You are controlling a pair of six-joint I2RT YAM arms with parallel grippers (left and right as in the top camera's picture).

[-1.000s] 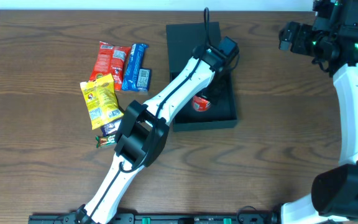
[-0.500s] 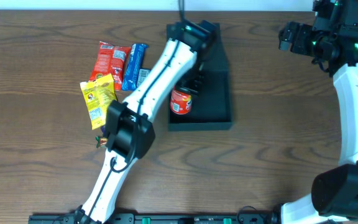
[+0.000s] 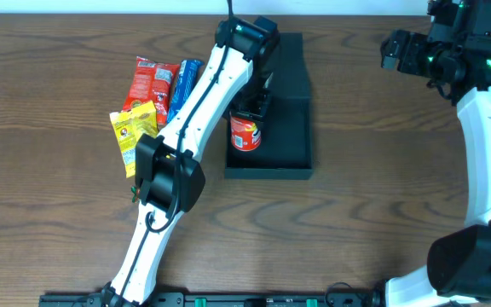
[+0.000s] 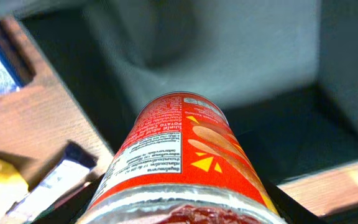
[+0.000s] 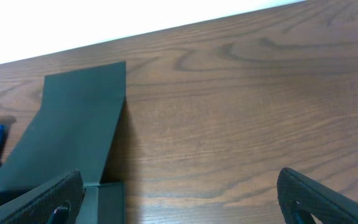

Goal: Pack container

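the container [image 3: 292, 102] is lying open by the middle of the table's [image 3: 382, 188] far edge. the left gripper [image 3: 260, 106] is clasping a red can [image 3: 245, 135] at the container's left wall. the right gripper [image 3: 395, 51] is hovering wide open and empty near the far right corner.

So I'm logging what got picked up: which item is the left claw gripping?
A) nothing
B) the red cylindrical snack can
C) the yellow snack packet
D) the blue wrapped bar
B: the left wrist view shows the red cylindrical snack can clamped in the left claw over the matte black shallow container, while the yellow snack packet and blue wrapped bar lie outside it.
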